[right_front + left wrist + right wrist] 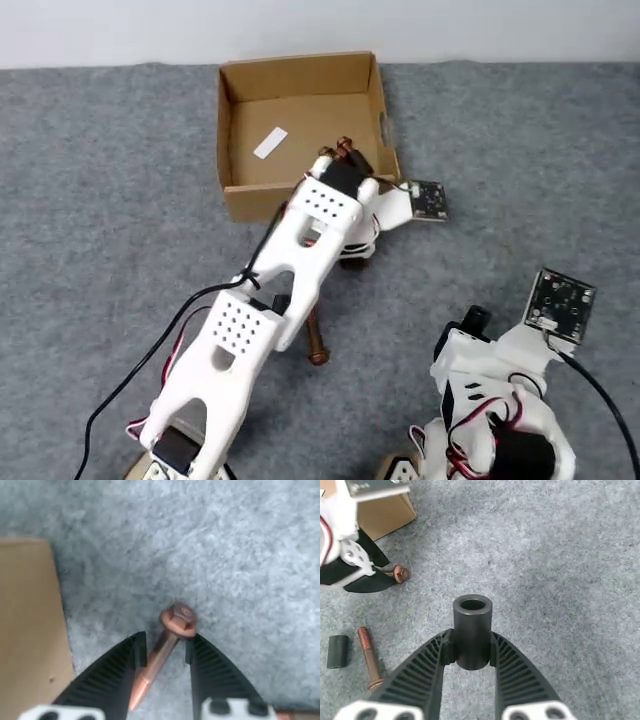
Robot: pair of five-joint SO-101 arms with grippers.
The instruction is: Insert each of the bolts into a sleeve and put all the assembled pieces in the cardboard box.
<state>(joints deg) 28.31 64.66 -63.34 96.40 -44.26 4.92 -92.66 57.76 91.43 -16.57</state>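
Bolt one, a copper bolt (177,621), sits on the carpet (520,140) just outside the cardboard box (295,68), by its near right corner. The left claw (165,642) straddles this bolt, hex head poking out past the tips. The claw is not squeezing it, just sitting around it. The right claw (472,647) is clenched on a black sleeve (472,622), held upright with its open bore showing, above bare carpet well away from the box.

A second bolt (367,655) lies flat on the carpet with a second sleeve (337,651) just beside it, both apart from either claw.

The surface is a grey, short-pile carpet that covers the whole work area. A strip of pale wall (300,30) runs along the far edge behind the box.

The left arm (300,240) stretches across to the box and covers part of its near wall. Copper-coloured ends (345,150) peek out above the arm's tip inside the box, but they are too hidden to identify. A white slip (270,143) lies on the box floor. The right arm (500,400) is cut off at the picture's edge.
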